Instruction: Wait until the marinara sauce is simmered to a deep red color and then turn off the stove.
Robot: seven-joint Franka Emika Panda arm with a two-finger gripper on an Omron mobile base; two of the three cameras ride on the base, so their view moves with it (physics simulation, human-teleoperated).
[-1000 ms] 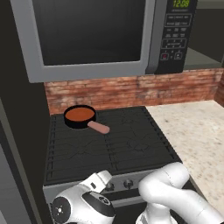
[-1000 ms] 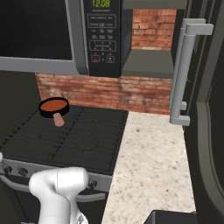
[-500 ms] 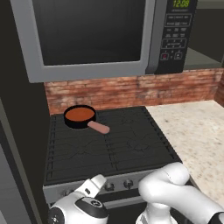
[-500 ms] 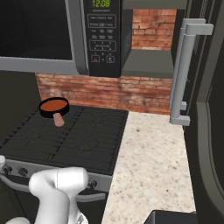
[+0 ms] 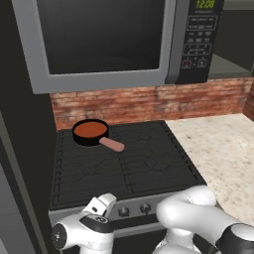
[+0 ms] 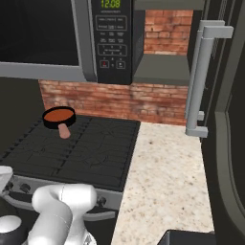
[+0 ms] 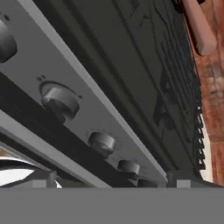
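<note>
Skillets: one small black skillet (image 5: 90, 133) is counted, seen at the left centre of the left base view and at the left of the right base view, on the rear left part of the cooktop.
Skillet contents: the marinara sauce (image 5: 90, 130) is held in it as a single smooth round orange-red disc; its surface is seen as a darker red in the right base view (image 6: 59, 115).
Skillet handle: one pinkish-tan handle (image 5: 112, 144) is pointed toward the lower right in the left base view; its end is seen at the upper right of the hand view (image 7: 199, 26).
Stove: one wide black stove (image 5: 124, 166) with a dark grated top is seen in the lower centre of the left base view and at the lower left of the right base view (image 6: 72, 150).
Knobs: five round knobs are counted along the silver front panel in the hand view, running from the upper left to the lower centre; the largest-looking complete one is knob (image 7: 60, 102).
Microwave: one silver-framed microwave (image 5: 106, 42) is mounted above the stove, across the top of the frame.
Counter: one speckled counter (image 6: 165, 182) is seen just beside the stove, at the lower right.
Gripper: the fingers (image 7: 43, 178) are spread wide at the bottom of the hand view, with nothing between them, held near the knob panel.
</note>
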